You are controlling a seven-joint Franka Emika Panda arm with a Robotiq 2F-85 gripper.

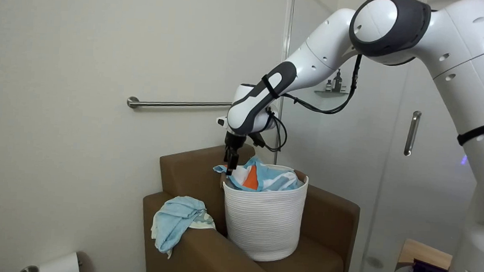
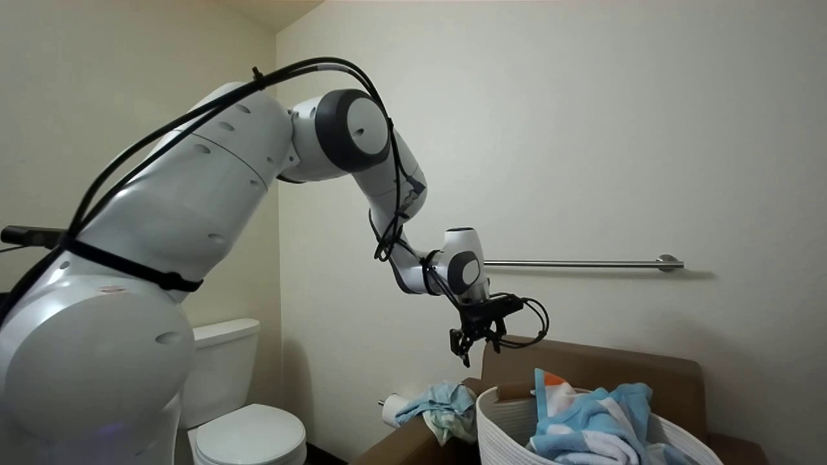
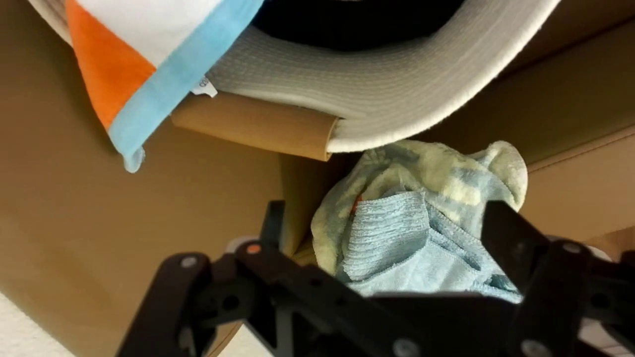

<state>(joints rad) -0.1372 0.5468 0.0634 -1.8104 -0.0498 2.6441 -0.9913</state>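
Note:
My gripper (image 3: 385,208) is open, its black fingers (image 3: 511,238) wide apart with nothing held. In the wrist view a light blue cloth (image 3: 397,243) shows between and beyond them, lying over a pale yellow-and-grey patterned cloth (image 3: 436,173). Both drape over the arm of the brown armchair (image 1: 226,253), below the gripper in both exterior views. On the seat stands a white woven basket (image 1: 264,221) with a blue, white and orange towel (image 1: 264,179) bunched inside. One corner of that towel (image 3: 119,74) hangs over the basket's rim near a brown handle (image 3: 258,124).
A metal bar (image 1: 181,104) runs along the wall behind the chair. There is a toilet (image 2: 249,433) near the arm's base and a paper roll (image 1: 59,265) low on the wall. A glass door with a handle (image 1: 412,133) stands beside the chair.

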